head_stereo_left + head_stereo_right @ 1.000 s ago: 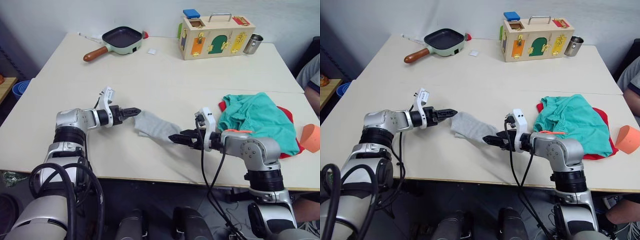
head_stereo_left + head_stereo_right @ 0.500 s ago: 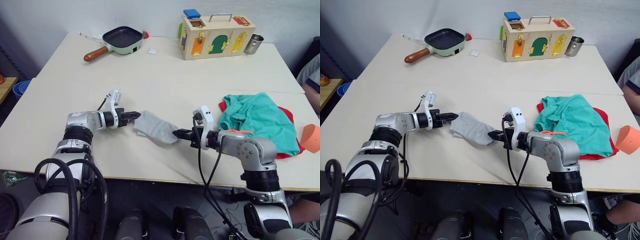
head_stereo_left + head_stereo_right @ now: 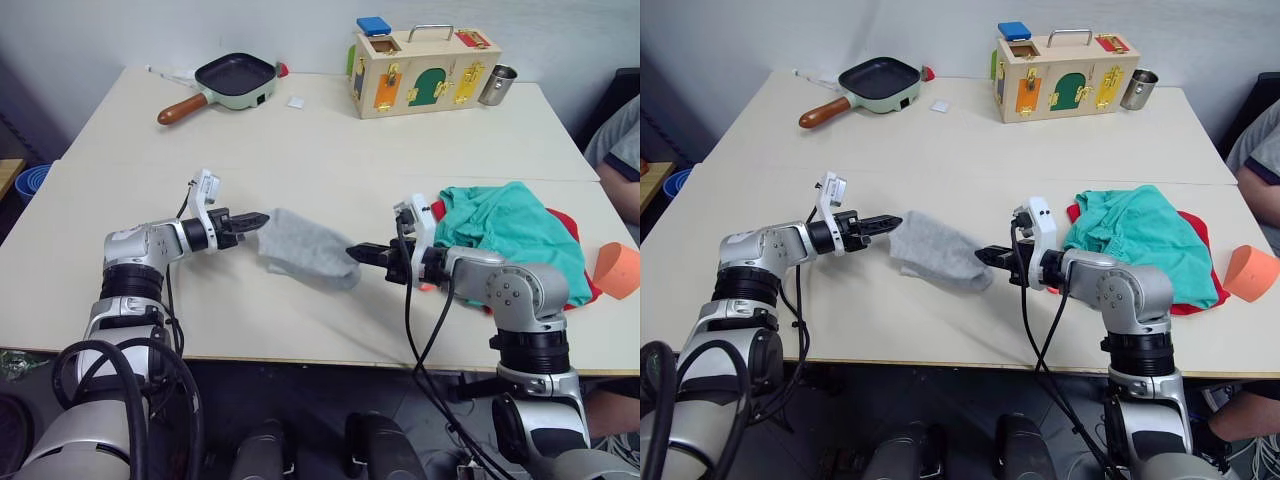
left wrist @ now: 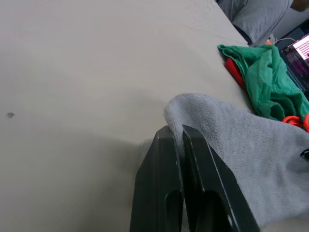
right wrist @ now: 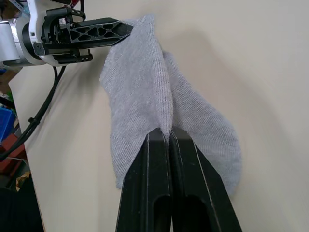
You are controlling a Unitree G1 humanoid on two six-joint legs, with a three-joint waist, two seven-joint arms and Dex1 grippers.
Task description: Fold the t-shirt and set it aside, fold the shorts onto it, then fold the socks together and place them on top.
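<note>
Two grippers, one grey bundle. The left gripper (image 3: 262,217) has its fingers pressed together on one edge of the socks (image 3: 305,246); the right gripper (image 3: 353,252) has its fingers likewise closed on the opposite edge. The socks hang between the two, stretched and raised just above the cream worktop (image 3: 330,140), near its front middle. In the right wrist view two overlapping grey layers can be made out, the upper one lying along the lower; whether each gripper pinches both layers or only one cannot be told.

One pair of shorts (image 3: 510,235), teal and crumpled, lies to the right of the right gripper, heaped on one t-shirt (image 3: 575,227). Of the t-shirt only red edges show at the far side and beneath the near edge of the shorts; its collar and print are covered. An orange cord shows at the near edge of the shorts, partly behind the right wrist.

At the worktop's far edge stand one frying pan (image 3: 232,80) with a brown handle, one wooden latch box (image 3: 420,70) with coloured doors, and one metal cup (image 3: 496,84). One orange cup (image 3: 618,270) is at the right border, with a person's sleeve (image 3: 618,140) cut off beyond it.
</note>
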